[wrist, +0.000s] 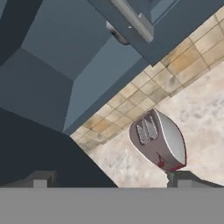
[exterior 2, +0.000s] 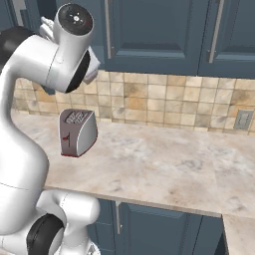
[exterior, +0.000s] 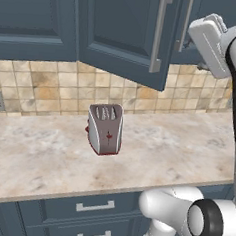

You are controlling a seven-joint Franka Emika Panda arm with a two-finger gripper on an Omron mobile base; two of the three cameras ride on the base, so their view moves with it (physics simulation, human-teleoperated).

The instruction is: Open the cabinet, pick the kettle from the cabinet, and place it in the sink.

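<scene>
Cabinet (exterior: 121, 35) doors are seen high on the wall above a tiled backsplash (exterior: 52, 87), one door swung out toward the room in the left base view, its long silver bar handle (exterior: 159, 33) hanging near its free edge. In the right base view the neighbouring doors (exterior 2: 154, 35) are shown flush and closed, each fitted with a vertical bar handle. In the hand view the inside of the open cabinet (wrist: 65, 74) is seen, with the handle (wrist: 131, 19) of the neighbouring closed door at the top of the picture.

The end effector (wrist: 109, 179) is held up near the cabinet, and its jaws are spread wide; two dark fingertips (wrist: 40, 178) are seen far apart at the bottom of the hand view, with nothing between them. The white arm (exterior 2: 35, 99) is raised in a tall arc from the base, its wrist lifted to the level of the cabinet's lower edge in both base views.

A silver toaster (exterior: 105, 129) with red marks is stood upright on the marbled table (exterior: 167, 149), close to the backsplash and well below the opened door. It is also caught in the hand view (wrist: 158, 140), just above one fingertip. Blue drawers (exterior: 95, 206) with short horizontal handles are set under the table's front edge. A wall outlet (exterior 2: 243, 119) is mounted on the tiles at the right.
</scene>
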